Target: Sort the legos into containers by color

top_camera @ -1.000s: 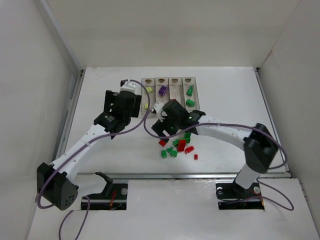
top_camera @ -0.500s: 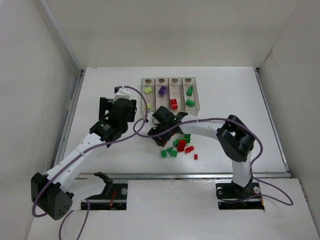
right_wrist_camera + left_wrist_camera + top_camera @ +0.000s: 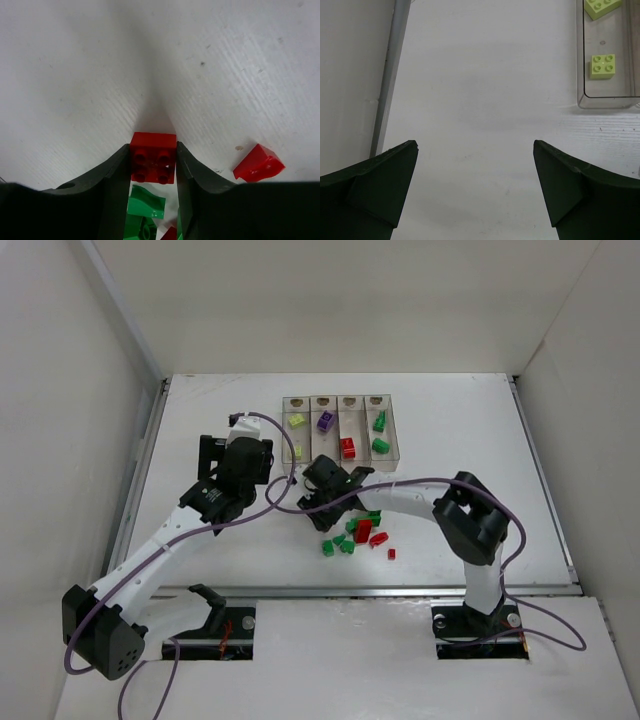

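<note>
Now, step: picking one red brick out of the pile, bound for the red bin.
Right gripper (image 3: pixel 153 145): low over the table, fingers (image 3: pixel 115 170) against both sides of the red brick (image 3: pixel 153 159); clenched on it, as far as the wrist view shows.
Brick's place: between the right fingers, at the edge of the pile (image 3: pixel 358 532) nearest the bins (image 3: pixel 340 400), but short of them. I cannot tell whether it is off the table yet.
Neighbours: a green brick (image 3: pixel 145 202) sits just in front of it; a red piece (image 3: pixel 258 162) lies near on one side, apart from the fingers.
Left gripper (image 3: pixel 475 145): released, jaws wide with nothing between them, over bare table (image 3: pixel 470 75) near the leftmost bin (image 3: pixel 580 60).
Bins so far: yellow-green bricks (image 3: pixel 602 66) in the leftmost, a purple brick (image 3: pixel 325 422) in the second, a binned red brick (image 3: pixel 347 448) in the third, green ones in the fourth.
Progress: early to middle, I judge; most bricks lie loose in the pile.
Next move: lift straight up so the green brick does not drag along. Carry over the third bin's near wall, then open low above its floor beside the binned red brick.
Risk: a thin grip on a tiny brick could let it twist or slip on the lift. The wrist could also nudge a bin wall.
</note>
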Controlling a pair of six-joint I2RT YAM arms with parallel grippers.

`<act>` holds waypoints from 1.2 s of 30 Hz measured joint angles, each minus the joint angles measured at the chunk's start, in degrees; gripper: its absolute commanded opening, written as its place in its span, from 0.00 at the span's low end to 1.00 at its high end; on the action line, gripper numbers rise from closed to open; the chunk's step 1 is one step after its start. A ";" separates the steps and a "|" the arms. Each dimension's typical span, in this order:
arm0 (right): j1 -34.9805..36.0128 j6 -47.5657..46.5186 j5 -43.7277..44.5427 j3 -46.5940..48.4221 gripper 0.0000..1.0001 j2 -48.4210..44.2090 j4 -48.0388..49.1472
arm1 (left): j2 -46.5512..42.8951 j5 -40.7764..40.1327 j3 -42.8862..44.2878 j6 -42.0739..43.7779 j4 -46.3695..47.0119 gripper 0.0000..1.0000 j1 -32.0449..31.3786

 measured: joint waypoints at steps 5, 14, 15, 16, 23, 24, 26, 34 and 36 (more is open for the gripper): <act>-3.39 7.28 2.29 2.47 0.00 -1.70 2.73 | 0.00 -0.63 0.00 0.00 0.11 1.00 0.00; -21.97 18.88 10.71 15.74 0.19 -0.52 7.04 | 0.00 -1.14 0.00 0.04 0.90 1.00 0.00; -22.40 18.97 11.13 17.81 0.24 0.83 7.13 | 0.00 -1.14 0.00 0.07 1.01 1.00 0.00; -22.56 19.15 11.47 19.19 0.29 1.95 7.13 | 0.00 -1.14 0.00 0.11 1.03 1.00 0.00; -22.58 19.61 11.65 23.26 0.87 9.29 4.63 | 0.00 -0.68 0.00 0.39 1.42 1.00 0.00; -22.58 19.37 11.87 23.39 0.87 9.55 3.89 | 0.00 -0.55 0.00 0.42 1.42 1.00 0.00; -22.62 19.10 12.22 23.98 0.95 9.55 2.64 | 0.00 -0.26 0.00 0.44 1.44 1.00 0.00; -21.05 15.47 14.99 23.17 1.00 1.70 2.32 | 0.00 1.11 0.00 0.42 1.36 1.00 0.00; -19.26 14.16 15.67 19.30 1.00 -4.39 2.12 | 0.00 1.49 0.00 0.42 1.36 1.00 0.00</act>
